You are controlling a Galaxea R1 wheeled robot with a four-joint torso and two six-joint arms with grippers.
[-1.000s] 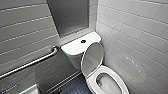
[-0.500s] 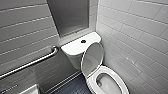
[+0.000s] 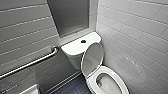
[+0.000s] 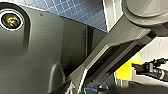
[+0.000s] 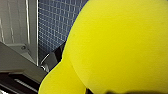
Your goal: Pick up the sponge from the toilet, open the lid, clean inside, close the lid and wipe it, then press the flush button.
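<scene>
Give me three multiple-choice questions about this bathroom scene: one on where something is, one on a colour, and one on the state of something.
1. Where is the flush button?
A. In the middle of the tank top
B. On the tiled wall
C. On the side of the bowl

2. What colour is the sponge?
A. Green
B. Yellow
C. Pink

3. How does the lid stand?
A. Shut over the bowl
B. Lying on the floor
C. Raised, leaning back toward the tank

Answers:
1 A: the head view shows the dark round button set in the white tank top.
2 B: the right wrist view shows bright yellow foam.
3 C: the lid stands up and the seat below it is uncovered.
</scene>
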